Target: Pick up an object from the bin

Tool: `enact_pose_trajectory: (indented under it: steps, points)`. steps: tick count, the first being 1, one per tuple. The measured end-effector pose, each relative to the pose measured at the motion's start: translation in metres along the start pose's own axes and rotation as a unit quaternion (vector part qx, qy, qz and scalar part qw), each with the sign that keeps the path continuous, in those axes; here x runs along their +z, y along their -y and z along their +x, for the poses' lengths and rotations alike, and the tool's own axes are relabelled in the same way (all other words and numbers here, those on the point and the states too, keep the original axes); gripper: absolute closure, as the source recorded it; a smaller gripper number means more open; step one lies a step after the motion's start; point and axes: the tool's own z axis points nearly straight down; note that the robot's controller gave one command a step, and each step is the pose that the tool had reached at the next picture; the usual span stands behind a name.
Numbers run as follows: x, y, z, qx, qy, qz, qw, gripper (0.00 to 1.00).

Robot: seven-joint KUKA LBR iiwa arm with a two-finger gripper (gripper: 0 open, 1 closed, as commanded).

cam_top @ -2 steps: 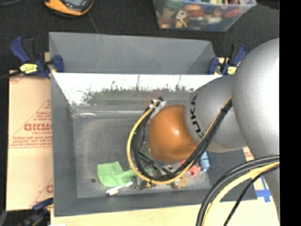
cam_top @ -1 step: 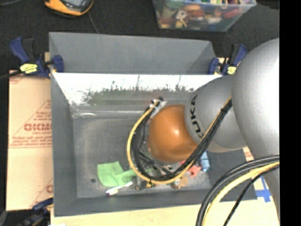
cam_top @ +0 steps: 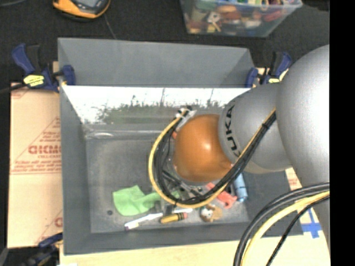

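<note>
You look down on a grey metal bin [cam_top: 72,165] standing on printed cardboard; past its far edge sits a clear tub [cam_top: 238,15] of coloured toys. The arm [cam_top: 299,115], lettered "UKA", carries an orange cover [cam_top: 202,146] above the gripper [cam_top: 178,190]; you cannot tell its state. Below it, along the bin's near edge, lie a crumpled green cloth [cam_top: 132,199], a white pen [cam_top: 143,220] and a yellow marker [cam_top: 173,218]

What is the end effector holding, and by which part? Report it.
Cannot tell: the orange wrist cover hides any hold; a green cloth and a white pen lie just beside it.
</note>
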Motion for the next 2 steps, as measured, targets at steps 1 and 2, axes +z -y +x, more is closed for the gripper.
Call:
enact_pose_trajectory:
  steps: [1,2]
  points:
    - [-0.1158,0.0042,-0.0043,-0.003,-0.0005,0.0,1.0,1.0]
    - [-0.1161,0.004,-0.0043,-0.003,-0.0004,-0.001,1.0,1.0]
